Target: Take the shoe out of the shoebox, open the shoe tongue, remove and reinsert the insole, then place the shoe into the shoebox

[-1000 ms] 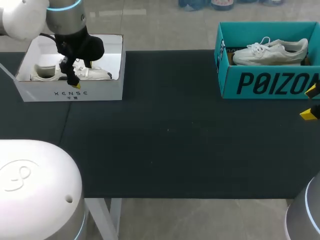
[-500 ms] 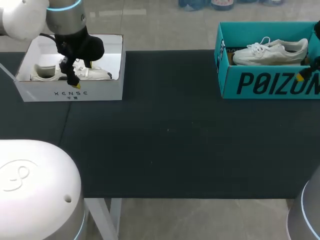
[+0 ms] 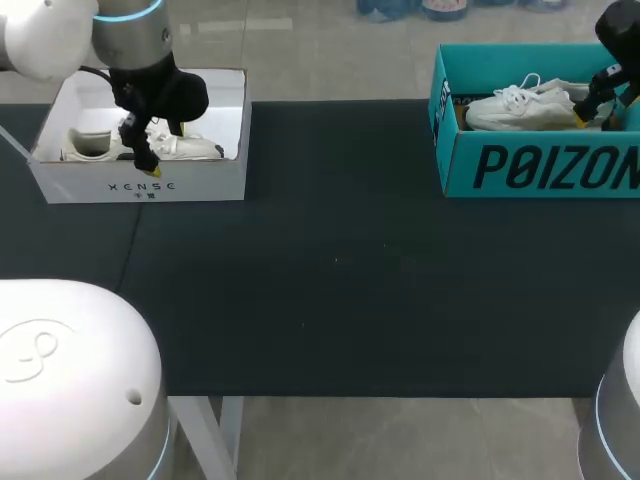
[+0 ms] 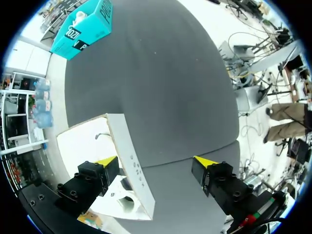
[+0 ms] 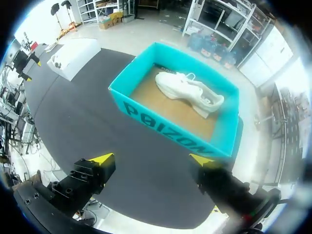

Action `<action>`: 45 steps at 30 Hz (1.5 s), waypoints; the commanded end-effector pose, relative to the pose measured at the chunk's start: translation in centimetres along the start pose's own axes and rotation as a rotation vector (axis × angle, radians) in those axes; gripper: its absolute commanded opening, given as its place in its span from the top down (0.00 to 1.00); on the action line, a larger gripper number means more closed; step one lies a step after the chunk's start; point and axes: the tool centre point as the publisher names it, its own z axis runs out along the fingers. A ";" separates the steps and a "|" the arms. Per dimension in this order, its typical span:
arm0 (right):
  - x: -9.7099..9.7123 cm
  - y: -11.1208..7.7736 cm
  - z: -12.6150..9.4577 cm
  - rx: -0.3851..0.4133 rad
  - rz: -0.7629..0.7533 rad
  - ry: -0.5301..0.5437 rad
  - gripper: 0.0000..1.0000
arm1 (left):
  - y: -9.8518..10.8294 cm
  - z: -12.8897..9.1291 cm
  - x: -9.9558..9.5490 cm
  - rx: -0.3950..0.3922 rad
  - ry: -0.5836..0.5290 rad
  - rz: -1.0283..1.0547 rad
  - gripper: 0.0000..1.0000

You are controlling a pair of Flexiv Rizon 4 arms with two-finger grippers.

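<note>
Shoe (image 3: 540,103) lies in teal box (image 3: 540,165), untouched; by my read no step is done yet and the whole sequence is left. Right gripper (image 5: 153,158) hangs above that box, fingers spread, holding nothing; left gripper (image 4: 156,161) is likewise spread, straddling the front wall of white box (image 3: 140,185). Black table (image 3: 330,280) runs between the boxes, which sit well apart, giving likely working room for the insole steps.

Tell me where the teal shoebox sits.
Head view: the teal shoebox sits at the table's far-right corner, a white shoe inside it; the white box is far left.
</note>
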 end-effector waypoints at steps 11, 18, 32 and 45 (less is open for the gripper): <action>-3.1 3.6 3.1 0.112 0.284 0.111 0.00 | 0.0 0.0 0.1 -0.002 -0.001 0.001 0.00; -6.4 5.5 6.2 0.100 0.429 0.045 0.00 | 0.0 0.0 0.1 -0.002 -0.001 0.001 0.00; -13.0 6.7 9.8 0.083 0.540 0.019 0.00 | 0.0 0.0 0.1 -0.002 -0.001 0.001 0.00; -16.4 8.8 12.5 0.114 0.545 0.012 0.00 | 0.0 0.0 0.1 -0.002 -0.001 0.001 0.00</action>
